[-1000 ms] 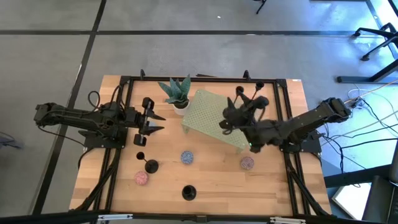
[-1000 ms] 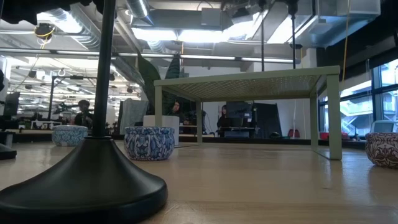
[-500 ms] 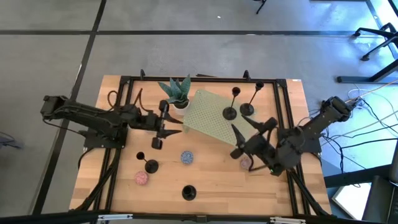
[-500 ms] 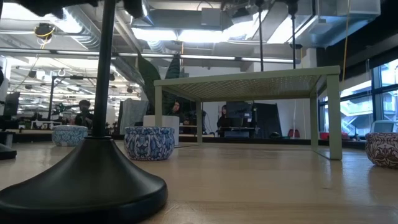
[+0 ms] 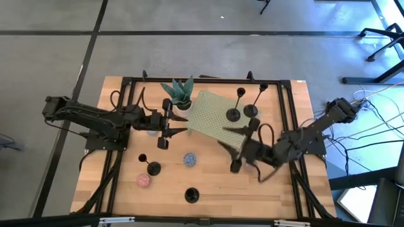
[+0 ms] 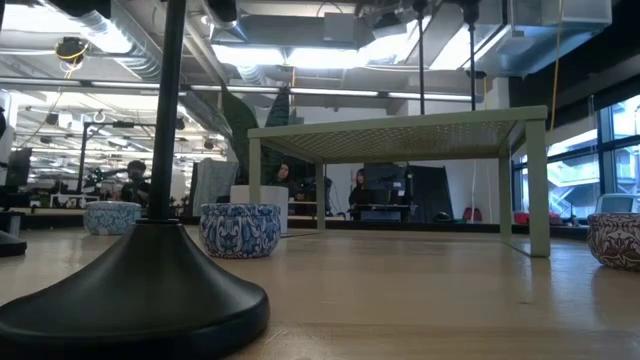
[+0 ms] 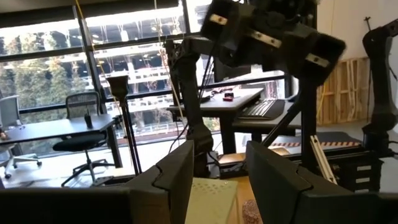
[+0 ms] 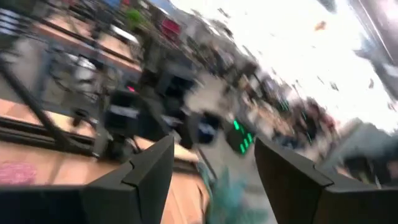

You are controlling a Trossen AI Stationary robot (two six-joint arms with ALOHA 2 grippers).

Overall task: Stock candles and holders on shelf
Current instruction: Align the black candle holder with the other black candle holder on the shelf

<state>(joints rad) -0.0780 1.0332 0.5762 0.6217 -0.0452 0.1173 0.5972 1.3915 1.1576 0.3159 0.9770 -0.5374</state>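
Beside shelf point(image 5: 216, 118) edges, both arms, jaws parted.

A spiky green potted plant point(image 5: 178, 93) in a white pot stands on the pale wooden tabletop point(image 5: 214, 189)

Right wrist view smeared throughout; only a pink speckled patch point(image 8: 18, 172) on pale wood reads (possibly a candle). Low view: near black candlestick holder point(image 6: 140, 290) cut off by the picture's upper edge, cup unseen. Pink-red speckled candle point(image 6: 615, 240) clipped at the right edge.
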